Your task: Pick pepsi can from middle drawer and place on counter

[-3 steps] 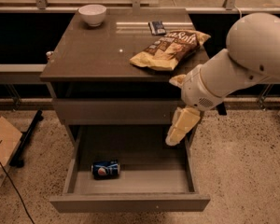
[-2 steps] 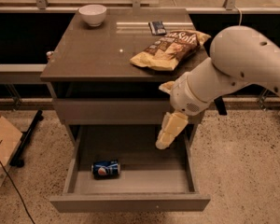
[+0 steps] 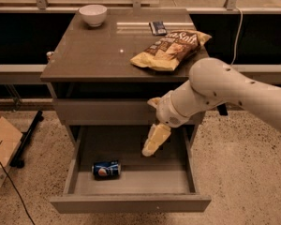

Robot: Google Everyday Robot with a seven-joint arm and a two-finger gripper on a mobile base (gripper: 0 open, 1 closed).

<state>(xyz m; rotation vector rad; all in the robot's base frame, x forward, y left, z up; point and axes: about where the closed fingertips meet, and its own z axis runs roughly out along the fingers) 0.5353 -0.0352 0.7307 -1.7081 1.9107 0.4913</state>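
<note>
Presently the claw [image 3: 149,149] is held above the open drawer [image 3: 131,203], pointed down and to the left over the right-middle part of the drawer's inside. It is placed just below the closed drawer front [image 3: 100,111] above. It is fully open. It is kept well apart from the can.

The can [image 3: 106,169] is laid on its side on the drawer's bare grey bottom, left of centre and near the left wall, with its round logo turned toward the camera. It is touched by nothing but the drawer bottom.

The claw is carried by a thick white arm [image 3: 225,90], which is brought in from the right and passes in front of the bench's right front corner.

On the bench [image 3: 89,55] a white bowl [image 3: 92,14] is set at the back left. A small dark packet [image 3: 157,27] is laid flat toward the back, right of centre. A yellow chip bag [image 3: 171,48] is spread just in front of the packet, toward the right front edge.

A cardboard box [image 3: 2,146] is seen on the speckled floor [image 3: 243,172] at the far left, with a black bar [image 3: 28,137] just beside it.
</note>
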